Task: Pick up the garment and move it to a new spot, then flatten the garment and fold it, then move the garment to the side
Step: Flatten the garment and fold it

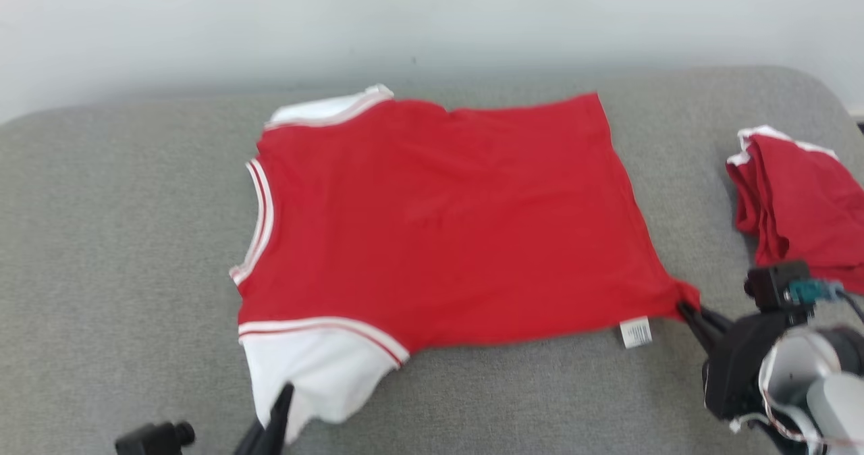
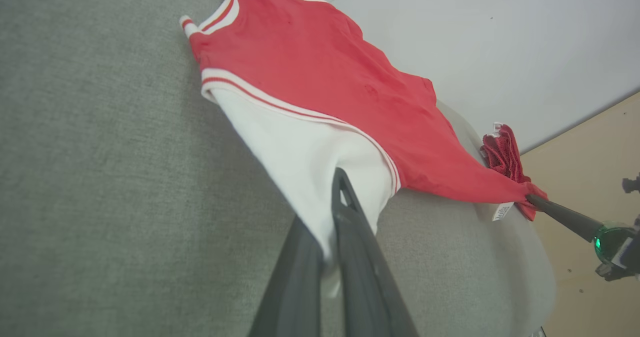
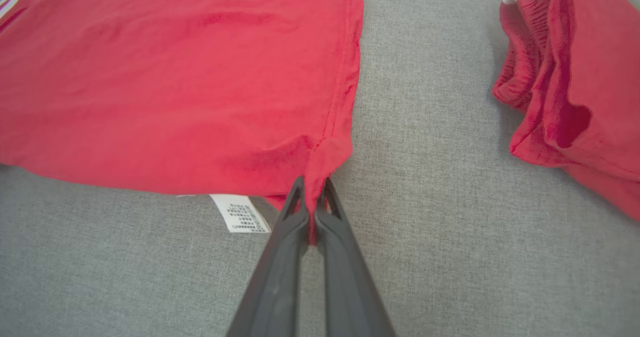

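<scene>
Starting at our left, we see the left gripper [image 1: 283, 397] pinching the white sleeve [image 1: 317, 367], jaws closed tight, and along the near edge the right gripper [image 1: 690, 310] nips the hem corner [image 1: 683, 294] likewise. The shirt [image 1: 445, 219] lies flat on the grey pad [image 1: 101, 252], just beyond both, long axis side to side, neck [image 1: 260, 222] left, hem [image 1: 628, 192] right. We judge the fold goes away from us.

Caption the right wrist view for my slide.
Right hand pinches a hem corner of the red shirt on a grey cushion.
</scene>
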### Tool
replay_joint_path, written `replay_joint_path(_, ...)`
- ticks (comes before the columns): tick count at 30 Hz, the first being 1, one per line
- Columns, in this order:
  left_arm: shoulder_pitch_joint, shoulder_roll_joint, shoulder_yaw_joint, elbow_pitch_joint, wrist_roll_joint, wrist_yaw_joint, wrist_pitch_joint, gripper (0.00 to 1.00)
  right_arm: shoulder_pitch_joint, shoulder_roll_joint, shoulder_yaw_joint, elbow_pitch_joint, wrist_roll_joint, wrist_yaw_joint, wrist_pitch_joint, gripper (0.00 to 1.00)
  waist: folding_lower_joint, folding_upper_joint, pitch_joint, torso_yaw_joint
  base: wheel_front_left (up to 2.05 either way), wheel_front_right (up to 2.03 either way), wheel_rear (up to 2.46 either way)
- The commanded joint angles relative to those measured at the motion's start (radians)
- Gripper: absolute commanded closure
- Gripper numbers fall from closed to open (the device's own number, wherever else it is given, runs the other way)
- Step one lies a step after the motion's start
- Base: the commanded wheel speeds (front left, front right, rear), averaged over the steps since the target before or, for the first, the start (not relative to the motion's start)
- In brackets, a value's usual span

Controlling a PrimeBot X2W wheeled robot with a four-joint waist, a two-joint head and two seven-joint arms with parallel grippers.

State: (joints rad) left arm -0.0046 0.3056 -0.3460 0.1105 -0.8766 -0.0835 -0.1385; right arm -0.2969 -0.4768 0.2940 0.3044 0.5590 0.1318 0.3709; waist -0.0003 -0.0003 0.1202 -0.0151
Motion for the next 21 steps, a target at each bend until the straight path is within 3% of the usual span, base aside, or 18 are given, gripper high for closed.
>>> replay_joint_path(1,0.027,0.001,-0.006,-0.007,-0.020,0.004,0.016,1.00,0.036,0.015,-0.027,-0.012,-0.013,-0.003,0.010,1.00,0.0003,0.0003,-0.030,0.018,0.00,0.00,0.00)
replay_joint_path(12,0.152,0.036,-0.034,-0.065,-0.120,0.034,0.172,1.00,0.247,0.128,-0.206,-0.131,-0.136,-0.003,0.147,1.00,0.0003,0.0003,-0.047,0.030,0.00,0.00,0.00)
replay_joint_path(21,0.124,0.023,-0.002,-0.136,-0.169,0.037,0.178,1.00,0.271,0.186,-0.263,-0.210,-0.159,-0.003,0.180,1.00,0.0003,0.0003,-0.037,0.031,0.00,0.00,0.00)
